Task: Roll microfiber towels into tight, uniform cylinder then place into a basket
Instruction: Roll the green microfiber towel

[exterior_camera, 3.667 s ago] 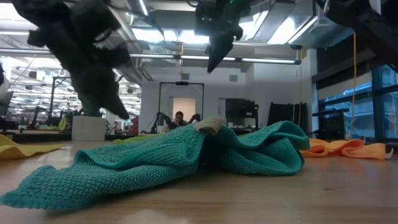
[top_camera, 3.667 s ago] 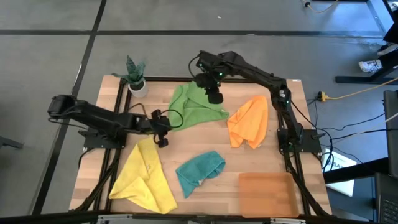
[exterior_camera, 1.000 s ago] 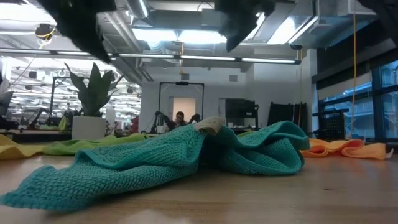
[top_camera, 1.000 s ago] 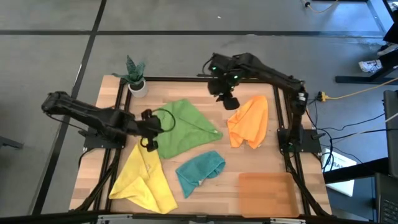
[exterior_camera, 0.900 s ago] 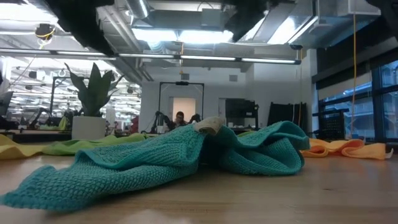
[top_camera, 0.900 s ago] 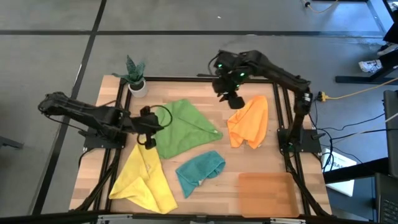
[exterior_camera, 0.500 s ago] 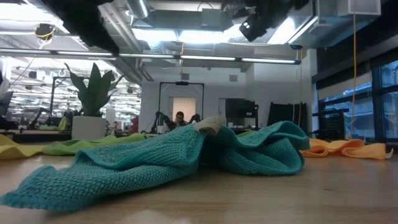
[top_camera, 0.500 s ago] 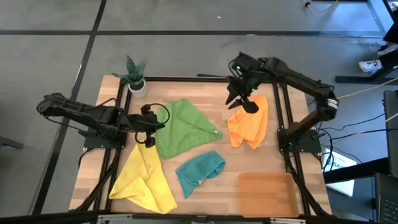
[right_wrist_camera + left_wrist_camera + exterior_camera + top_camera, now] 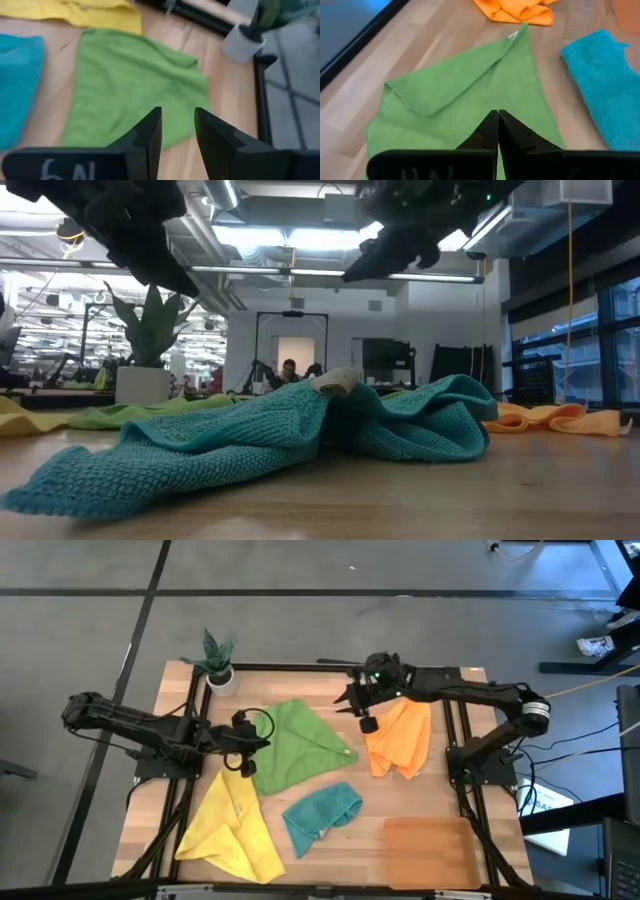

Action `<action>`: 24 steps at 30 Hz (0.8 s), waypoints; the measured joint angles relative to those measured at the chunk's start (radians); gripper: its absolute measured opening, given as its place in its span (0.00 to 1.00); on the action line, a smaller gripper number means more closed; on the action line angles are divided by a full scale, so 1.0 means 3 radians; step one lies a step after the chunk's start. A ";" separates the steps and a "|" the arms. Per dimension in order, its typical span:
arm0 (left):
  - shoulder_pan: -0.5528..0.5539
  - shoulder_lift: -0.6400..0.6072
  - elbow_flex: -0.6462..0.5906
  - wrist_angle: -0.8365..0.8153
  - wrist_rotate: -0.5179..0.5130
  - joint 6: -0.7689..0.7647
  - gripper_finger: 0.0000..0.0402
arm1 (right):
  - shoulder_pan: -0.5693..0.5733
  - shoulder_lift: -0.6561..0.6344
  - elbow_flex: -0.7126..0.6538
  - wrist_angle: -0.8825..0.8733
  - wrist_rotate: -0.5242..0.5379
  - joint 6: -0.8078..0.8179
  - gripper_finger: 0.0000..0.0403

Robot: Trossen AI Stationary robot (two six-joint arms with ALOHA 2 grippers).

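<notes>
The green towel (image 9: 300,745) lies spread on the table with one edge folded over (image 9: 445,82). Around it lie the orange towel (image 9: 400,735), the teal towel (image 9: 322,815) and the yellow towel (image 9: 230,830), each crumpled. The basket (image 9: 430,850) stands at the near right. My left gripper (image 9: 246,764) is shut and hangs above the green towel's left edge (image 9: 497,120). My right gripper (image 9: 356,715) is open in the air over the towel's far right corner, slanting down toward the table's left (image 9: 177,125). Neither touches cloth.
A small white plant pot (image 9: 218,675) stands at the table's far left corner. The black frame rails (image 9: 452,730) run along the table's sides. In the low view the teal towel (image 9: 300,430) fills the foreground.
My right gripper has swung out over the orange towel and back, moving toward the green towel's far right corner and tipping from steeply down to a shallower slant. It has stayed open. My left gripper has risen, still shut. The green towel has shifted and spread out; the other towels have not moved.
</notes>
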 joint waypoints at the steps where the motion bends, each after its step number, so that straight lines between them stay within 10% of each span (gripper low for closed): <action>1: 0.0000 0.0000 -0.0001 -0.0001 0.0000 -0.0015 0.01 | 0.0027 0.0047 -0.0040 0.0121 0.0003 0.0031 0.29; 24: -0.0001 0.0001 -0.0001 -0.0441 0.0116 -0.0477 0.00 | 0.0435 0.1300 0.0696 0.0579 0.0490 0.0591 0.29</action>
